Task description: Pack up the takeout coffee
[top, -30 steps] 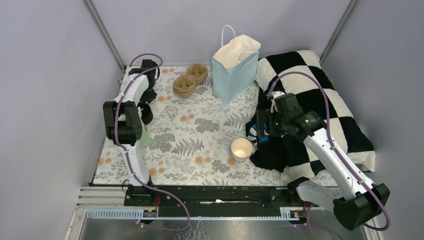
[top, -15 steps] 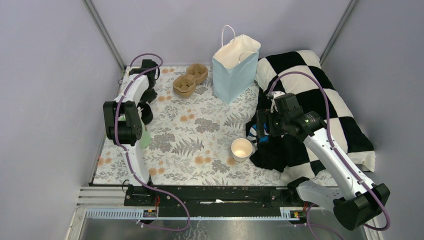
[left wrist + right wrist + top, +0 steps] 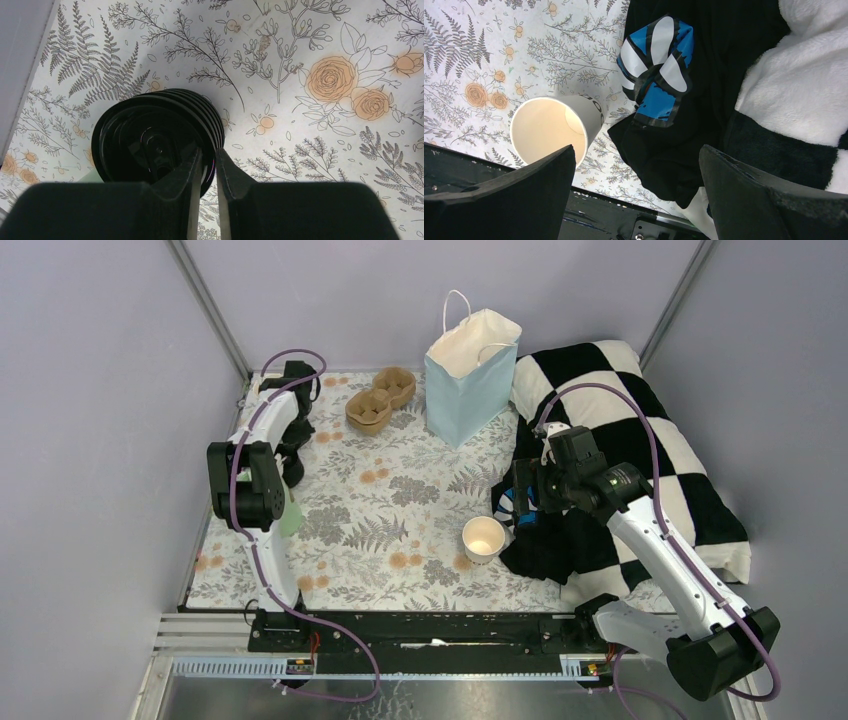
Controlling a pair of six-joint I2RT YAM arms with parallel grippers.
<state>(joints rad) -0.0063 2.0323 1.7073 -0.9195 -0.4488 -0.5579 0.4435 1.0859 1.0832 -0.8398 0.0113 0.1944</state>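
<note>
Blue bag (image 3: 468, 375) stands at the back of the worktop (image 3: 400, 500). Right hand (image 3: 636, 155) hangs wide open above the black cloth beside the lidless white cup (image 3: 483, 538), front centre. Left hand (image 3: 207, 167) pinches the rim of the black lid stack (image 3: 150, 135). Looks like lidding; next it must lift one lid cleanly.

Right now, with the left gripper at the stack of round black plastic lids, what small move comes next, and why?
Probably close the left gripper fully before lifting: its fingers straddle the top rim of the stack of round black plastic lids, nearly together, but a firm pinch isn't evident.
</note>
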